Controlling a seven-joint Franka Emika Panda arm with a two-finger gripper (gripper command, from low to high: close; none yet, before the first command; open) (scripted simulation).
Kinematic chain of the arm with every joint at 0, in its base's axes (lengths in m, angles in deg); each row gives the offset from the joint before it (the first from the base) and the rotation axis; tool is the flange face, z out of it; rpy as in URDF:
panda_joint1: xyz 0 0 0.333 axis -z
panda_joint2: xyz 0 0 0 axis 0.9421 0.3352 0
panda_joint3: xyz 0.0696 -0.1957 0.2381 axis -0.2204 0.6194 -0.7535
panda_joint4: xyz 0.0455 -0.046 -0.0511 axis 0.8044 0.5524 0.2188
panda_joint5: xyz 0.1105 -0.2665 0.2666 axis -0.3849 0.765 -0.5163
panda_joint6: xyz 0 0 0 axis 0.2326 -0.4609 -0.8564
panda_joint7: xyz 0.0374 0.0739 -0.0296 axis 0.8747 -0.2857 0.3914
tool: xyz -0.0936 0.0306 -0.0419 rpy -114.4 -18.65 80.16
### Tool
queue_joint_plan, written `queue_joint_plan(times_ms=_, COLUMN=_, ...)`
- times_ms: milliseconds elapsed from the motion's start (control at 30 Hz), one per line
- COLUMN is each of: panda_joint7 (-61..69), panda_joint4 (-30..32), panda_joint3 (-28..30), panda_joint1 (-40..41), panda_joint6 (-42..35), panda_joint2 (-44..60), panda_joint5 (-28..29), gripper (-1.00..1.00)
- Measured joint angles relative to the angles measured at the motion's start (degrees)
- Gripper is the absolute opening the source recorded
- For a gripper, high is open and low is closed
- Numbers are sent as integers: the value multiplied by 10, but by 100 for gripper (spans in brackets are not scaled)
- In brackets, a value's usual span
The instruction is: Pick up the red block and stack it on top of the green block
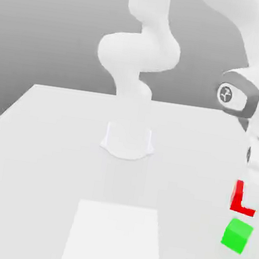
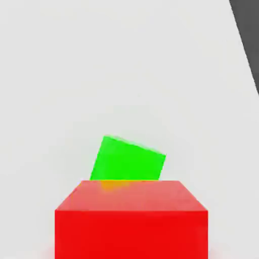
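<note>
Above the green block (image 1: 236, 235) — apart from it, a narrow gap between — the red block (image 1: 237, 197) is held in the grasp of the hand (image 1: 253, 198). The green block rests on the table (image 1: 44, 172), turned at an angle to the red one; the pale square panel (image 1: 114, 240) lies to the exterior view's left of the green block.
</note>
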Motion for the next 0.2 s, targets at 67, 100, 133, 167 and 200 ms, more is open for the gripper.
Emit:
queue_joint_plan(times_ms=67, panda_joint7=-11, panda_joint4=-4, panda_joint3=10, panda_joint1=-7, panda_joint6=37, panda_joint2=41, panda_joint5=18, gripper=-100)
queue_joint_plan(times_ms=100, panda_joint7=-15, panda_joint4=-5, panda_joint3=13, panda_joint1=-9, panda_joint6=46, panda_joint2=52, panda_joint5=23, gripper=100)
queue_joint_plan(times_ms=133, panda_joint7=-15, panda_joint4=-5, panda_joint3=13, panda_joint1=-9, panda_joint6=46, panda_joint2=52, panda_joint5=23, gripper=100)
queue_joint_plan(times_ms=167, panda_joint7=-15, panda_joint4=-5, panda_joint3=13, panda_joint1=-9, panda_joint6=46, panda_joint2=52, panda_joint5=23, gripper=100)
queue_joint_plan(times_ms=200, panda_joint7=-15, panda_joint4=-5, panda_joint3=13, panda_joint1=-9, panda_joint6=46, panda_joint2=52, panda_joint5=23, gripper=100)
